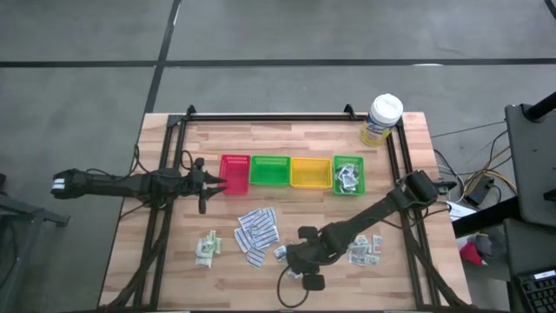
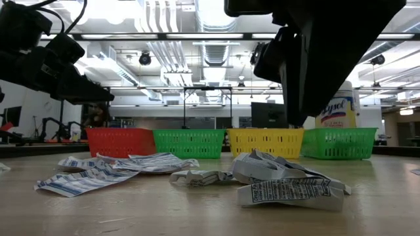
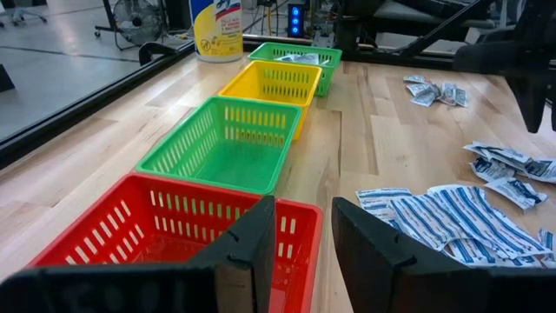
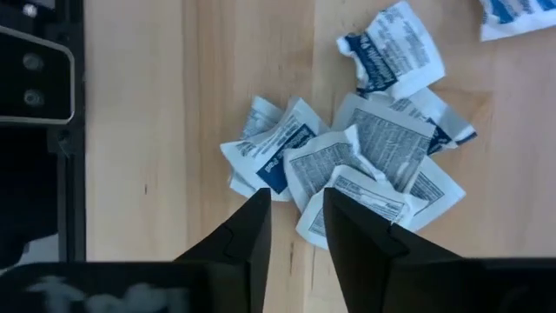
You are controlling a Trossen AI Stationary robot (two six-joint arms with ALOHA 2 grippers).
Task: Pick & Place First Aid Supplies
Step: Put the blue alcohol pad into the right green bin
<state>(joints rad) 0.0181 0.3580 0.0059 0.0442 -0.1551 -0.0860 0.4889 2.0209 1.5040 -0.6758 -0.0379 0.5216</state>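
Note:
The first aid supplies lie in loose piles on the wooden table: long blue-striped strips (image 1: 256,233), pale green sachets (image 1: 207,249), more sachets (image 1: 365,250), and a small heap of crumpled grey-white printed squares (image 4: 365,174). Some packets lie in the right-hand green tray (image 1: 349,174). My right gripper (image 4: 295,217) hangs open just above the heap of squares (image 2: 289,183), fingers pointing down and clear of it. My left gripper (image 3: 304,230) waits open over the near end of the red tray (image 3: 165,230), with nothing between its fingers.
Red (image 1: 234,174), green (image 1: 269,171), yellow (image 1: 310,172) and a second green tray stand in a row across the table's middle. A white-lidded yellow-labelled tub (image 1: 382,119) stands at the far right corner. A black frame (image 1: 261,117) runs around the table top.

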